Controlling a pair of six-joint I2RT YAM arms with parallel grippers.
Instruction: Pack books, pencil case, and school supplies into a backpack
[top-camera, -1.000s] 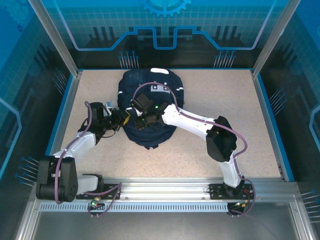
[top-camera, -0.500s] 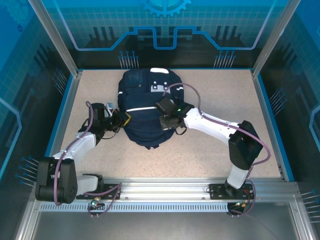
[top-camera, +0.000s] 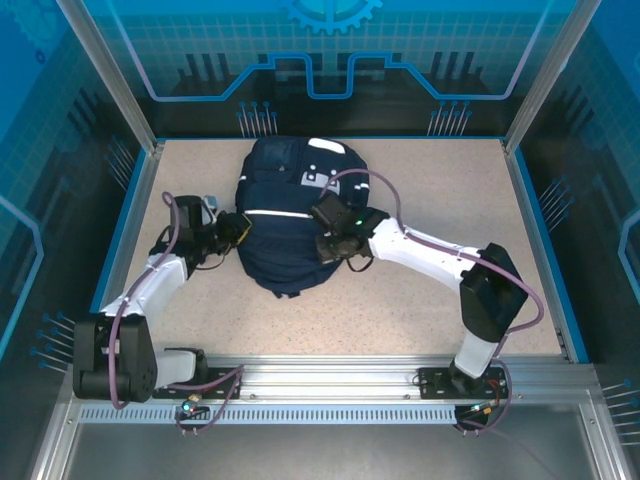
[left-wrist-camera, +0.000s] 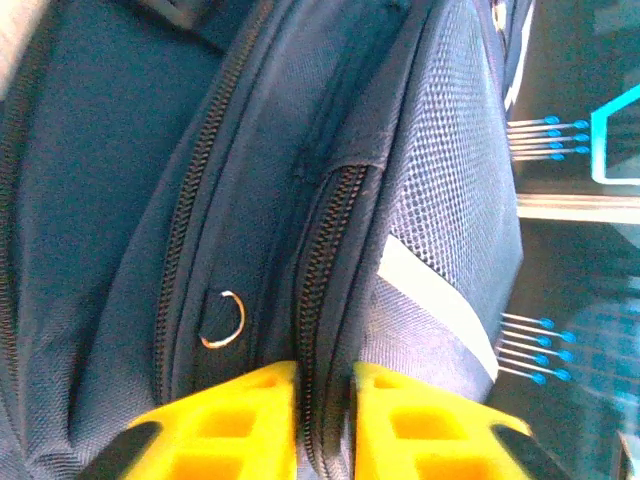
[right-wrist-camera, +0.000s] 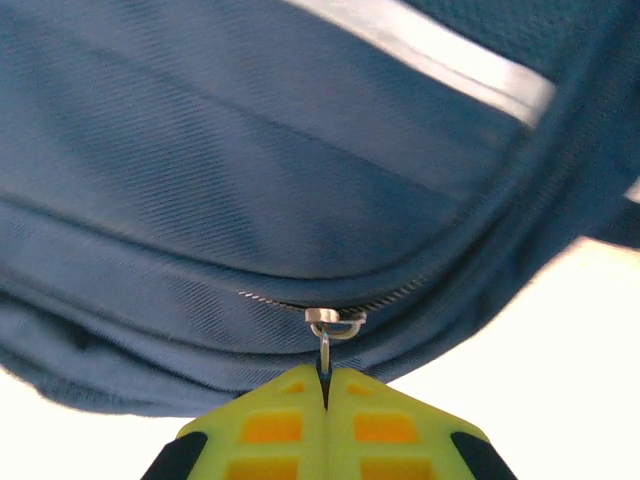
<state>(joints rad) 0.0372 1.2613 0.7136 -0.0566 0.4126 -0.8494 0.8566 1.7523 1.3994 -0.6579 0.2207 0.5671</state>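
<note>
The navy backpack (top-camera: 290, 215) lies in the middle of the table with its white patches toward the back. At the bag's left side, my left gripper (top-camera: 238, 228) has its yellow fingers (left-wrist-camera: 235, 420) slightly apart. A zipper seam (left-wrist-camera: 325, 300) of the backpack (left-wrist-camera: 110, 200) runs into the narrow gap between them. My right gripper (top-camera: 327, 246) is at the bag's right front edge. There the right gripper (right-wrist-camera: 326, 378) is shut on the metal zipper pull (right-wrist-camera: 327, 345), which hangs from the slider (right-wrist-camera: 335, 318) on the backpack (right-wrist-camera: 250, 150). The books, pencil case and school supplies are out of view.
A small metal ring (left-wrist-camera: 222, 318) sits on a second zipper beside the left fingers, and a white stripe (left-wrist-camera: 430, 300) crosses the mesh side. Beige tabletop (top-camera: 440, 190) lies free to the right and front, bounded by a blue rim (top-camera: 540, 230) and frame posts.
The right arm drew back from over the bag to its right front edge, still shut. The left jaws have parted a little and shifted back-left. The backpack's front end has shifted slightly toward the left.
</note>
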